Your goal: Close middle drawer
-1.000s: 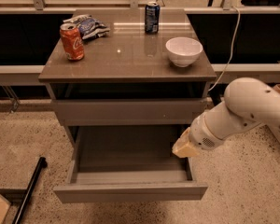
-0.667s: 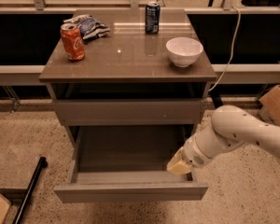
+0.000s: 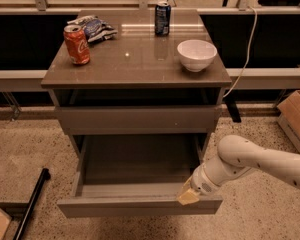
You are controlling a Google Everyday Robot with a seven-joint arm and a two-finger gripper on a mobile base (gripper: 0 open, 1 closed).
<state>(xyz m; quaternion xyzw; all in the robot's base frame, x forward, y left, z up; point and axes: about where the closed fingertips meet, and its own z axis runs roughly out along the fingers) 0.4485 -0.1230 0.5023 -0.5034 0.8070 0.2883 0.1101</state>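
Note:
The middle drawer [image 3: 135, 206] stands pulled far out of the grey-brown cabinet. It has a low plain front panel, thin side walls and a bare dark floor. My gripper [image 3: 188, 196], tan-tipped on a white arm coming from the right, sits at the drawer's front right corner, at the top edge of the front panel. Whether it touches the panel is not clear. Above it, the taller-fronted grey drawer [image 3: 140, 119] sticks out only slightly.
On the cabinet top [image 3: 135, 64] stand a red cola can [image 3: 76, 45], a blue can [image 3: 162, 18], a white bowl [image 3: 196, 54] and a crumpled chip bag [image 3: 95, 28]. A cardboard box [image 3: 297, 116] is on the floor at right. A black pole [image 3: 32, 204] lies at left.
My gripper has moved down and forward, from above the drawer's inner right side to the front right corner at the panel. The drawer has not visibly moved.

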